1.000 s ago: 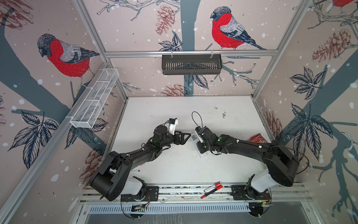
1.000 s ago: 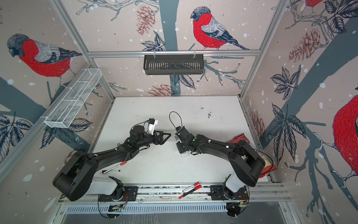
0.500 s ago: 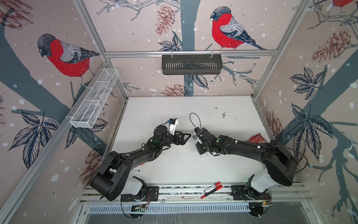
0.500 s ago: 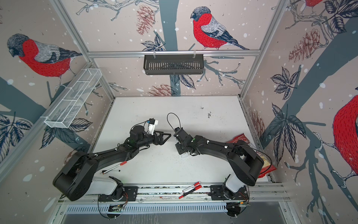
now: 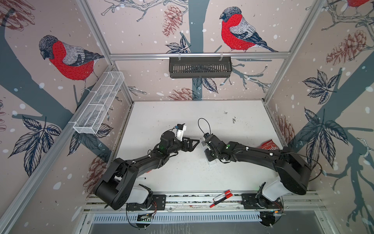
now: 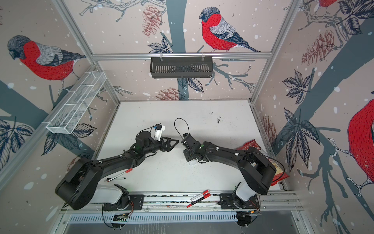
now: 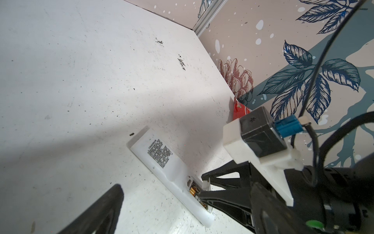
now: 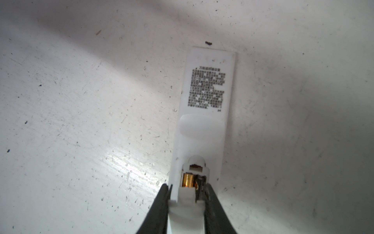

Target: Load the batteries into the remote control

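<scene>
The white remote control lies back up on the table, its printed end showing past my right gripper. Its compartment is uncovered, and the batteries lie inside, a copper end showing. My right gripper stands over that compartment, shut on a small white plastic piece that rests against the remote. My left gripper hovers open and empty just left of the remote. Both of its fingers show in the left wrist view.
A red snack bag lies by the right wall. Red-and-white marker pens rest on the front rail, and others lie beside the left arm. A black basket hangs on the rear wall, a white wire basket on the left wall.
My right gripper has shifted very slightly left over the remote, still shut on the white piece. The left arm has not moved.
</scene>
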`<act>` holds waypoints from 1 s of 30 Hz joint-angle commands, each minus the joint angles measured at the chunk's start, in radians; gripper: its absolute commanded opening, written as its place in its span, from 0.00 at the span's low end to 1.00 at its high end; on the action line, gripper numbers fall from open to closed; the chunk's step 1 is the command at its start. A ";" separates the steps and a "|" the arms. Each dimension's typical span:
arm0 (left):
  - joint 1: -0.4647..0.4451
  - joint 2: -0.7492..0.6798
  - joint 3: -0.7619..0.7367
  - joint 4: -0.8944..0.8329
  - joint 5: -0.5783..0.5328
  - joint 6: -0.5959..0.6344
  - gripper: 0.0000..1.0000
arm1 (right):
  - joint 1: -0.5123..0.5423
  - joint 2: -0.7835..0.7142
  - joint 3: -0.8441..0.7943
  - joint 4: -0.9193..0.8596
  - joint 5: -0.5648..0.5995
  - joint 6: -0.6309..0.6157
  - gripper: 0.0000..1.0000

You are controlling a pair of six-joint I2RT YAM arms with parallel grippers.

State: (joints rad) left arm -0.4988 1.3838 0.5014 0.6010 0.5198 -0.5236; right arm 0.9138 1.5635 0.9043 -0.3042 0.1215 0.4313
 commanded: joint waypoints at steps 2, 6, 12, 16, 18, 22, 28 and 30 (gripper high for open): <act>0.003 -0.002 -0.002 0.045 0.012 -0.002 0.98 | 0.003 0.000 0.021 -0.025 -0.006 0.043 0.24; 0.004 -0.002 -0.002 0.045 0.013 -0.002 0.98 | 0.005 -0.003 0.028 -0.037 0.003 0.057 0.23; 0.004 -0.002 -0.001 0.047 0.015 -0.003 0.98 | 0.012 -0.003 0.019 -0.040 0.026 0.060 0.23; 0.003 0.003 -0.001 0.051 0.030 -0.001 0.98 | 0.012 -0.001 0.008 -0.027 0.030 0.058 0.23; 0.003 0.006 0.001 0.051 0.041 0.002 0.98 | 0.011 0.001 0.004 -0.022 0.033 0.058 0.23; 0.003 -0.002 -0.006 0.045 0.058 0.000 0.98 | 0.010 0.000 0.003 -0.013 0.038 0.052 0.23; 0.003 -0.051 -0.031 0.012 0.060 0.005 0.98 | 0.002 0.007 0.006 -0.006 0.027 0.044 0.23; 0.004 -0.068 -0.039 -0.001 0.060 0.007 0.98 | 0.002 0.010 0.005 -0.006 0.028 0.043 0.23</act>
State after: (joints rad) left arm -0.4957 1.3327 0.4694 0.5930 0.5663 -0.5236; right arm 0.9154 1.5703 0.9100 -0.3256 0.1406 0.4747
